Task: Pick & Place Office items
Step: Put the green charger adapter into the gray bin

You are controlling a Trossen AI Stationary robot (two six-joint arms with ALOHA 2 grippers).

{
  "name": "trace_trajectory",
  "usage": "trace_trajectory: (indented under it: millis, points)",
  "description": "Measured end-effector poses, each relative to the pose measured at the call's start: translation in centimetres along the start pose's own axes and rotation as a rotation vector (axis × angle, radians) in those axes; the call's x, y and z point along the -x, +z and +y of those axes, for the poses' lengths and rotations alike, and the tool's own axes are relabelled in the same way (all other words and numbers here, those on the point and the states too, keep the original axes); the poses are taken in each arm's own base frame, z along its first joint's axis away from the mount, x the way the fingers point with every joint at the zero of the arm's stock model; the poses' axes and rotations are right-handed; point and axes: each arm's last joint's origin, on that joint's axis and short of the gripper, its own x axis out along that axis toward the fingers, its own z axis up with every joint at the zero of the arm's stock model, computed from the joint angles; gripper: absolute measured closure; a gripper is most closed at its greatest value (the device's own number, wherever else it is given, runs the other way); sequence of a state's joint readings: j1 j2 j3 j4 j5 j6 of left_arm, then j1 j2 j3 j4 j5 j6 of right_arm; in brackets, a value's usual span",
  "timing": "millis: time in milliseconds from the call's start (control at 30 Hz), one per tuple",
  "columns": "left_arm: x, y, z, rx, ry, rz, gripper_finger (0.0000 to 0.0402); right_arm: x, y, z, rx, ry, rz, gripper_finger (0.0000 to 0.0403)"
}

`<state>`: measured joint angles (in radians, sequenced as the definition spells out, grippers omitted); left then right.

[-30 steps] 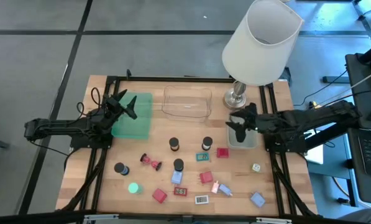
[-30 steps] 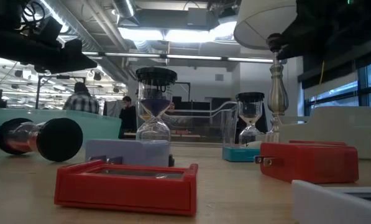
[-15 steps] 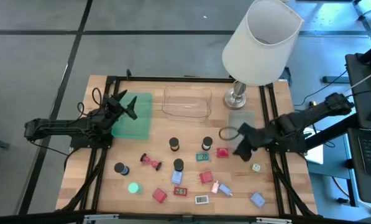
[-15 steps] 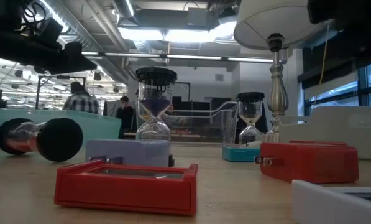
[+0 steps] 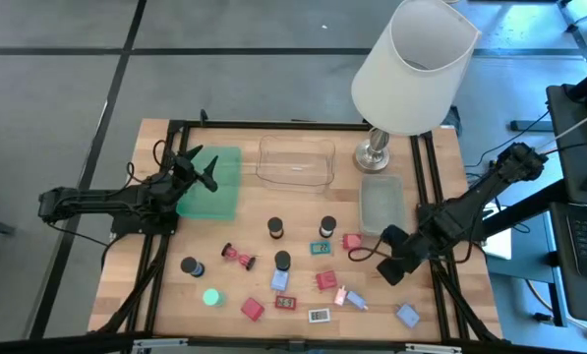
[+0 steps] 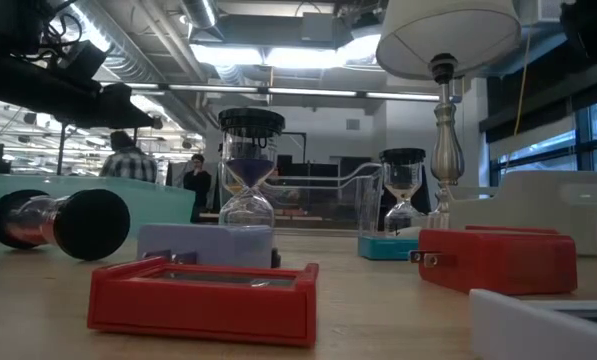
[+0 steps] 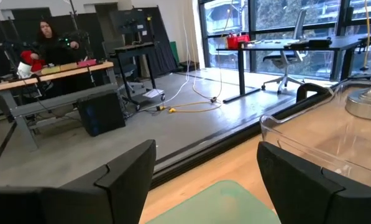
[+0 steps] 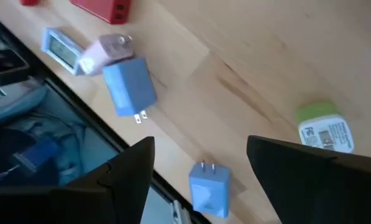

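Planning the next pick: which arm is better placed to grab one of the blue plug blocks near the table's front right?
Right. The right gripper, fingers open, hovers over the front right items, with the blue plug block straight ahead in its wrist view. The left gripper waits open over the green tray, far across the table.

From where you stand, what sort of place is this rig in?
Most likely an open robotics lab or workshop. Past the wooden table, the low view shows exposed ceiling ducts. The left wrist view shows a person at a cluttered workbench and cables across a bare floor.
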<state>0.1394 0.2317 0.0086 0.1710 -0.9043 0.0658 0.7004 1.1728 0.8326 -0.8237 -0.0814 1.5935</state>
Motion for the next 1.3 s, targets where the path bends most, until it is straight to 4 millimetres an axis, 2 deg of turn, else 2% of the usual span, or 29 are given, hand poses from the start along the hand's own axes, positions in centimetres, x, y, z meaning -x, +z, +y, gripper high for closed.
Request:
trace_trajectory:
  millis: [133,300,433,667,967,1300]
  points:
    - [0.0,0.0,0.0,0.0,0.0,0.0,0.0123,-0.6,-0.2,0.1,-0.057,-0.034,0.064,0.0131]
    - [0.0,0.0,0.0,-0.002,0.0,0.002,0.0123,-1.0,-0.4,-0.3,-0.105,-0.113,0.136,0.0093]
    - [0.0,0.0,0.0,-0.004,0.0,0.003,0.0123,-1.3,-0.3,-0.9,-0.057,-0.191,0.121,0.0072]
    - [0.0,0.0,0.0,-0.004,0.0,0.004,0.0123,-2.0,0.0,-1.0,0.134,-0.239,0.072,0.0069]
    - [0.0,0.0,0.0,0.084,0.0,0.004,0.0123,-2.8,-0.1,-1.6,0.26,-0.355,0.049,0.0069]
    - [0.0,0.0,0.0,0.127,0.0,0.004,0.0123,-3.2,-1.2,-1.7,0.334,-0.384,-0.008,0.0069]
